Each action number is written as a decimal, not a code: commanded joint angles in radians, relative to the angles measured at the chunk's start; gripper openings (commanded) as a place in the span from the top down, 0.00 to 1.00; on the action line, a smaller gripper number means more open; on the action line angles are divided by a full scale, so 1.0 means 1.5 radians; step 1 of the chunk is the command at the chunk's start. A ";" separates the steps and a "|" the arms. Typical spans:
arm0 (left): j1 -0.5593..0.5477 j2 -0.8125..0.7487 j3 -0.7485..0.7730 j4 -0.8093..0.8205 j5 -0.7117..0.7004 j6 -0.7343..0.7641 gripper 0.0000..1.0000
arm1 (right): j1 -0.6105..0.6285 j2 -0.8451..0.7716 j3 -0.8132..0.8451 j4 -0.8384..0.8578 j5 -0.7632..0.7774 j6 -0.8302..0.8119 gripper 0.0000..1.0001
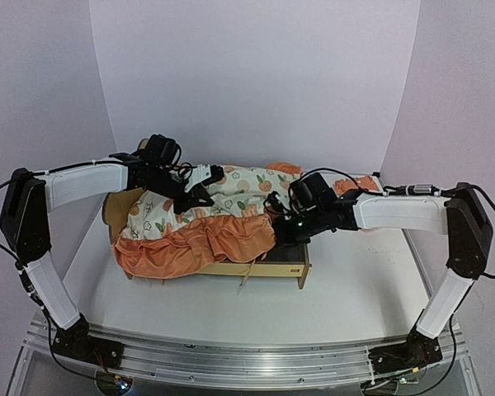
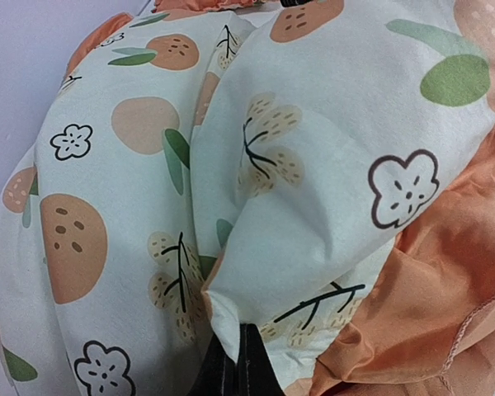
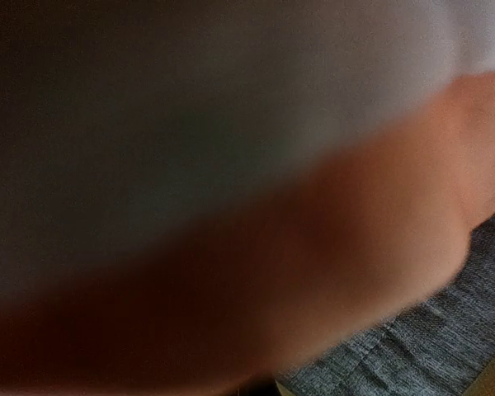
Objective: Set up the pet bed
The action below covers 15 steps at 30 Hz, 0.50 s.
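The pet bed [image 1: 274, 267] is a light plywood frame, and most of it lies under a white orange-print mattress pad [image 1: 235, 191] with an orange ruffle [image 1: 200, 244]. Its grey felt base [image 3: 450, 334] shows at the right end. My left gripper [image 1: 200, 196] is over the pad's middle. In the left wrist view its dark fingers [image 2: 246, 363] are shut on a fold of the printed cloth [image 2: 313, 206]. My right gripper [image 1: 279, 224] is at the pad's right edge, shut on the cloth. Blurred fabric [image 3: 231, 214] fills the right wrist view and hides the fingers.
A small orange pillow [image 1: 351, 186] lies on the white table [image 1: 355, 289] behind my right forearm. The headboard end [image 1: 111, 208] of the bed points left. White walls close in the back and both sides.
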 commanded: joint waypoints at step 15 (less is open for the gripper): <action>0.014 0.007 0.015 -0.022 0.001 -0.006 1.00 | 0.048 0.035 0.038 -0.091 0.045 -0.039 1.00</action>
